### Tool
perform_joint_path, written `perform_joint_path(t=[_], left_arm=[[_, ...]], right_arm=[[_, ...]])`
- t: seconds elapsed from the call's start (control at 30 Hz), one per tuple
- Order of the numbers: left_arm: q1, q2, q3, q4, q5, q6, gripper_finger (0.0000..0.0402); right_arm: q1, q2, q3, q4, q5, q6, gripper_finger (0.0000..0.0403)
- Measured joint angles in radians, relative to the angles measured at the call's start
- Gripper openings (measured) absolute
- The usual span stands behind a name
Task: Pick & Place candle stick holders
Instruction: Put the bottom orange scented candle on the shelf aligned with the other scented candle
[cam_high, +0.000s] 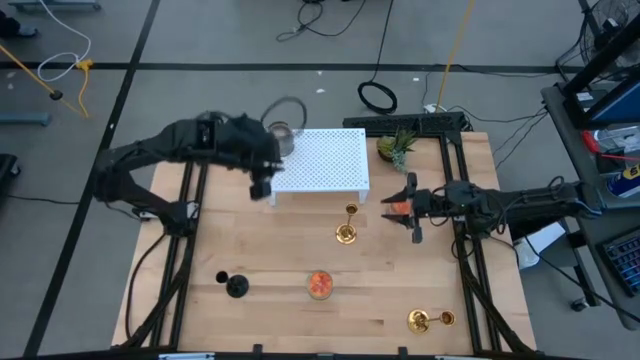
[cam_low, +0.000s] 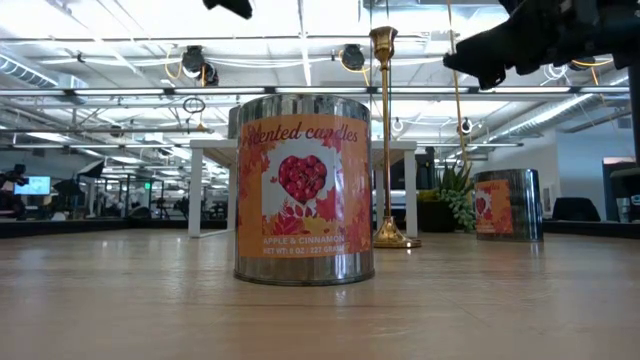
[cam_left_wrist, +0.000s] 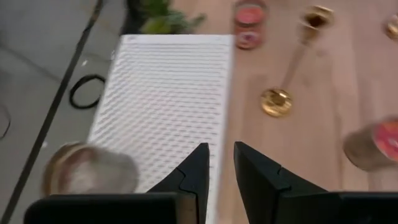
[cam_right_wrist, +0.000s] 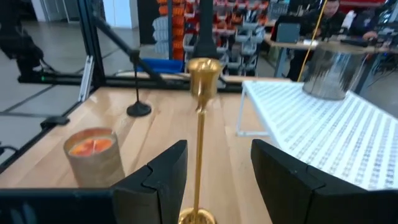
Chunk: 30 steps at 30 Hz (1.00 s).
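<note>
From above, the left gripper (cam_high: 262, 185) hangs over the white perforated stand's (cam_high: 325, 160) near-left corner, and its wrist view shows the fingers (cam_left_wrist: 198, 168) narrowly parted on nothing beside the grey glass cup (cam_left_wrist: 87, 169) on the stand. The right gripper (cam_right_wrist: 211, 174) is spread and empty, framing the upright gold holder (cam_right_wrist: 201, 124). Only the low view shows the orange candle cup's (cam_low: 304, 190) label, mid-table (cam_high: 300, 320).
</note>
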Motion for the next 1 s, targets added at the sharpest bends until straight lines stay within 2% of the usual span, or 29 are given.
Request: perform_joint_path(t=[0.17,0.33,0.5,0.67,0.73,0.83,1.0], left_arm=[[-0.148,0.0,-0.116,0.063,-0.046,-0.009,0.0081],[-0.271,0.001,-0.306,0.242,-0.049,-0.013,0.0081],[-0.362,0.001,-0.509,0.539,-0.042,-0.048,0.0081],[-0.411,0.006,-0.673,0.888,0.03,-0.1,0.0081],[-0.419,0.006,-0.711,0.972,0.073,-0.127,0.0081],[-0.429,0.006,-0.724,0.996,0.138,-0.154,0.0081],[-0.444,0.043,-0.722,1.035,0.155,-0.161,0.0081]], right_arm=[[0.025,0.02,0.0,-0.003,0.0,0.009,0.0178],[0.048,0.038,0.0,0.025,0.001,0.018,0.0178],[0.068,0.039,0.0,0.032,0.0,0.02,0.0178],[0.079,0.038,0.0,0.033,0.001,0.025,0.0178],[0.079,0.039,0.0,0.034,0.001,0.025,0.0178],[0.078,0.039,0.0,0.033,0.001,0.024,0.0178],[0.078,0.038,0.0,0.036,0.001,0.021,0.0178]])
